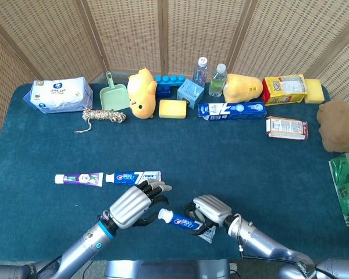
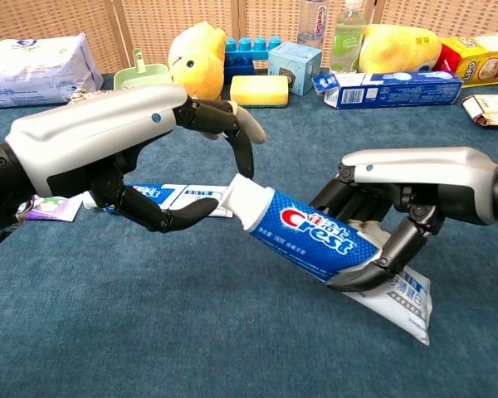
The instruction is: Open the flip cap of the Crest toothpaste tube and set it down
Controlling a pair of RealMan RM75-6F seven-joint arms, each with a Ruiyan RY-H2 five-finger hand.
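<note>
My right hand (image 2: 415,178) grips the blue Crest toothpaste tube (image 2: 319,236) around its middle and holds it above the table, white flip cap (image 2: 247,201) pointing left and slightly up, crimped end hanging low. The cap looks closed. My left hand (image 2: 108,141) is just left of the cap with its fingers apart. Its thumb tip reaches the cap's lower edge and one fingertip hovers right above the cap. In the head view the tube (image 1: 183,221) lies between the left hand (image 1: 132,204) and the right hand (image 1: 211,210), near the table's front edge.
Two other toothpaste tubes (image 1: 132,176) (image 1: 78,178) lie on the blue cloth just behind my left hand. Along the back stand a wipes pack (image 1: 59,95), a yellow plush (image 1: 142,92), bottles and a toothpaste box (image 1: 231,110). A green basket (image 1: 348,186) is at the right edge.
</note>
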